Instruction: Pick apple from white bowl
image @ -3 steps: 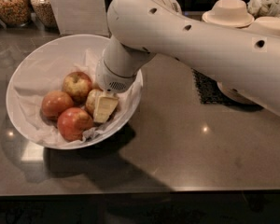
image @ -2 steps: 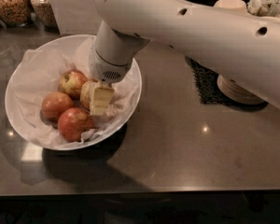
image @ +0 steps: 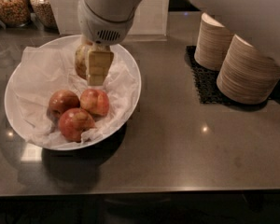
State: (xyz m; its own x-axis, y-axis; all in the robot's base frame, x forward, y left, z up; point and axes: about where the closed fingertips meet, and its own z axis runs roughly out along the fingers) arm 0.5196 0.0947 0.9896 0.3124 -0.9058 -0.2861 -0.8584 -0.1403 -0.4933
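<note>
Jaws clamped on apple (image: 80, 59), seemingly held over rear of white bowl (image: 133, 71), stem direction unclear.

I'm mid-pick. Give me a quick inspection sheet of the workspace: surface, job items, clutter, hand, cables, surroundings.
Surface: dark grey counter, glossy, with light reflections.
Job's things: the apple is held in the hand over the rear of the white bowl. I cannot tell whether it is clear of the crumpled paper lining. Three redder apples lie together on the paper toward the bowl's front.
Clutter: two stacks of beige paper bowls on a black mat, right of the white bowl.
Hand: the hand is over the bowl's rear part, closed on the apple.
Cables: nothing seen.
Surroundings: two glass jars at back left.
</note>
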